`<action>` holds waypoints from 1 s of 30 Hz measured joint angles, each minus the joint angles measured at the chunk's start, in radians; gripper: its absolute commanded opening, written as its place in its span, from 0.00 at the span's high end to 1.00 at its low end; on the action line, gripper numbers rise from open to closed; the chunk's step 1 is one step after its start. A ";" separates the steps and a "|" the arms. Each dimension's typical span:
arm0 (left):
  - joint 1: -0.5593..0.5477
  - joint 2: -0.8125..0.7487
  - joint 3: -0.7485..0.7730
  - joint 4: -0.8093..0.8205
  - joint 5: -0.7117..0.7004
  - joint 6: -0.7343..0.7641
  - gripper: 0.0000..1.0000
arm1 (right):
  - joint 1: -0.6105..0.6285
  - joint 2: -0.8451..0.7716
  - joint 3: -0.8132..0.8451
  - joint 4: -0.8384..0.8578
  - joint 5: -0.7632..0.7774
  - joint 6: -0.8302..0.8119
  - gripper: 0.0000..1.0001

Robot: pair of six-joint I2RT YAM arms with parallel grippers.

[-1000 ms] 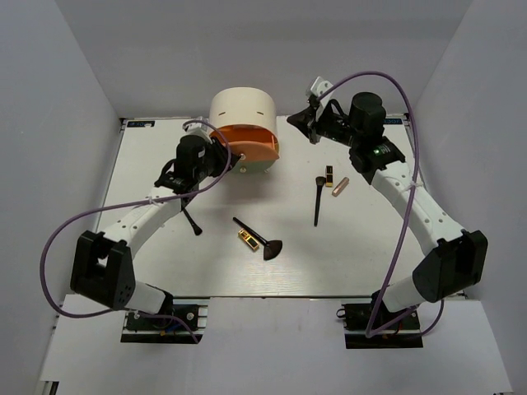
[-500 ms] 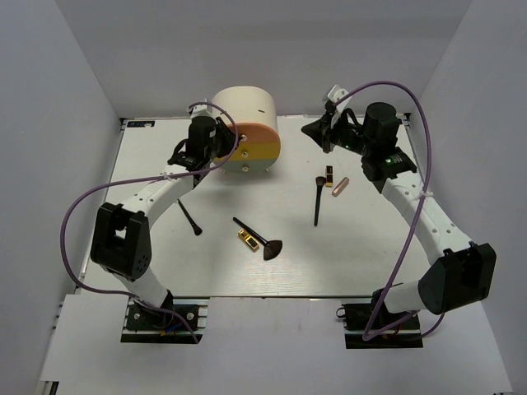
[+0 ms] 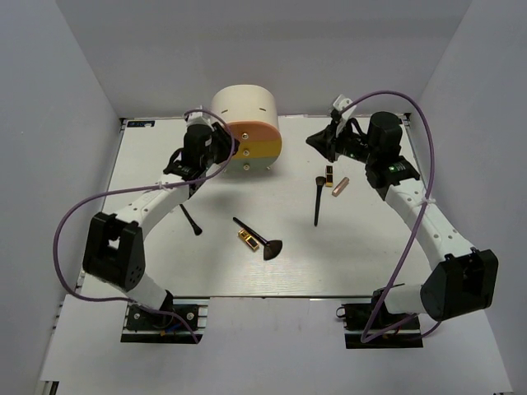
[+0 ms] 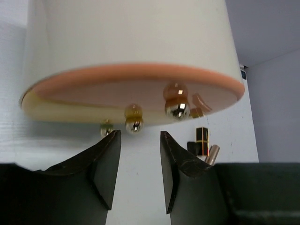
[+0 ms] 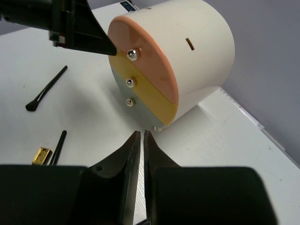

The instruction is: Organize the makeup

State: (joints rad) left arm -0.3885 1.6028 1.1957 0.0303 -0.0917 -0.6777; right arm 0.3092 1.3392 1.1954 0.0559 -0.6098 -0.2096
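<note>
Left fingers (image 4: 105,164), slightly parted and empty, hang just before the silver knobs (image 4: 177,109) of the cream round drawer box (image 3: 243,111); I'd pinch one squarely, then pull straight. Right fingers (image 5: 123,164) nearly closed, empty. Black makeup brushes (image 3: 318,200) lie mid-table.

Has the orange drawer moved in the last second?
Yes. The orange drawer slid back into the cream box, away from the fan brush, and is now flush.

Glossy cream box (image 5: 201,47), shiny metal knobs (image 4: 177,108); glossy lipstick (image 4: 202,140), matt white table (image 3: 346,255).
</note>
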 measured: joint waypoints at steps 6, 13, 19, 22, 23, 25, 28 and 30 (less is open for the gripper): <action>0.000 -0.191 -0.205 0.068 0.025 -0.037 0.63 | -0.005 -0.031 -0.058 0.002 -0.016 0.007 0.80; 0.000 -0.159 -0.229 0.115 0.065 -0.090 0.58 | -0.007 -0.040 -0.127 0.000 -0.023 0.013 0.61; 0.000 0.036 -0.179 0.113 0.134 -0.150 0.57 | -0.008 -0.058 -0.172 0.001 -0.023 0.012 0.63; 0.000 0.080 -0.175 0.117 0.142 -0.174 0.56 | -0.011 -0.074 -0.192 0.000 -0.023 0.012 0.64; 0.000 0.085 -0.175 0.122 0.142 -0.180 0.54 | -0.013 -0.079 -0.198 0.000 -0.022 0.012 0.64; 0.000 0.090 -0.175 0.152 0.141 -0.198 0.51 | -0.019 -0.086 -0.206 0.001 -0.022 0.012 0.64; 0.000 0.090 -0.174 0.191 0.140 -0.211 0.49 | -0.026 -0.089 -0.212 0.000 -0.021 0.012 0.64; 0.000 0.090 -0.174 0.220 0.137 -0.224 0.46 | -0.029 -0.089 -0.212 0.001 -0.019 0.012 0.64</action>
State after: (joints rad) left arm -0.3885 1.6928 1.0214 0.2504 0.0452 -0.9020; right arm 0.2806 1.2503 0.9833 0.0570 -0.6289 -0.1978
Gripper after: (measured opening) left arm 0.524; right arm 0.363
